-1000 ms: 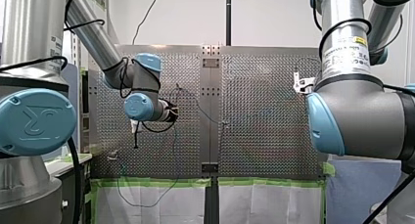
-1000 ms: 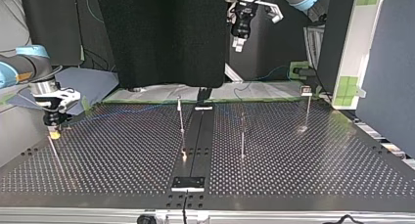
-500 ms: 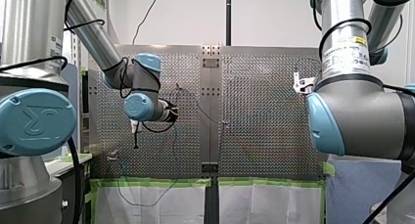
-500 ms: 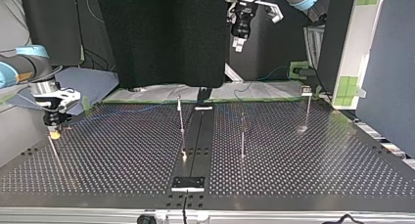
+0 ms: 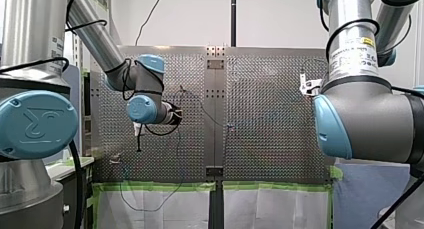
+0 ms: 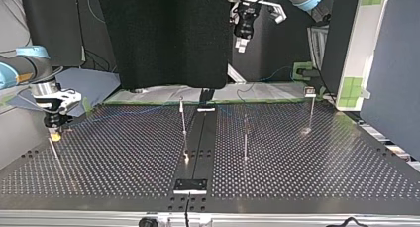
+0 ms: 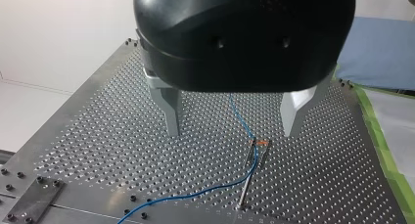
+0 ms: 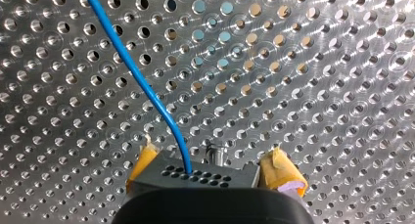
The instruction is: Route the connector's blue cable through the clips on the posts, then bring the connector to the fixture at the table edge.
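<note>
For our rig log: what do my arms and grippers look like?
My left arm and my right arm are silver tubes with light-blue joint caps and black cables. My left gripper is black with metal fingers; my right gripper has yellow pads.

Green tape (image 5: pixel 270 185) edges the perforated table (image 5: pixel 270 114).

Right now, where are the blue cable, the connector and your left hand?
blue cable (image 8: pixel 154 98), right wrist view, middle of its visible run.
connector (image 8: pixel 215 177), right wrist view, its face with the holes.
left hand (image 7: pixel 232 132), left wrist view, midway between its open fingertips.
</note>
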